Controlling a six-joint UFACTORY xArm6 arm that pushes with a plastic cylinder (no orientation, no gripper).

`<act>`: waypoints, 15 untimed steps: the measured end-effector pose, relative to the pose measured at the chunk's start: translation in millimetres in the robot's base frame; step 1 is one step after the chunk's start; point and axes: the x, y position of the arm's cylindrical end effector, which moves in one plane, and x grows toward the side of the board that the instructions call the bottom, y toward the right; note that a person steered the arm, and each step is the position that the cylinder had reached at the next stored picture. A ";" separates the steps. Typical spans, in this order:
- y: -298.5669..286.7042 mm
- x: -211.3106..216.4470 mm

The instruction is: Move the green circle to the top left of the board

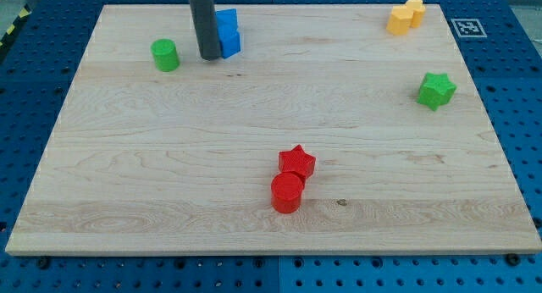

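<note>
Nearest the view's bottom, a red cylinder (286,193) touched a red star (297,162). Farther, a green star (435,90) sat right. The green circle (165,54) lay upper left, my tip (208,58) just beside its right, against a blue block (227,33). Yellow block (406,16) was farthest. No fingers existed.

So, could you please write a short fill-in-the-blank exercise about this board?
1. My tip rests between the green circle block and the ___ block.
2. The red star block touches the red ___ block.
3. The green star block lies near the wooden board's ___ edge.

Missing words: blue; circle; right
</note>
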 end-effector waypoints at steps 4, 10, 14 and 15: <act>-55.6 51.5; -106.2 -3.2; -106.2 -39.1; -106.2 -41.1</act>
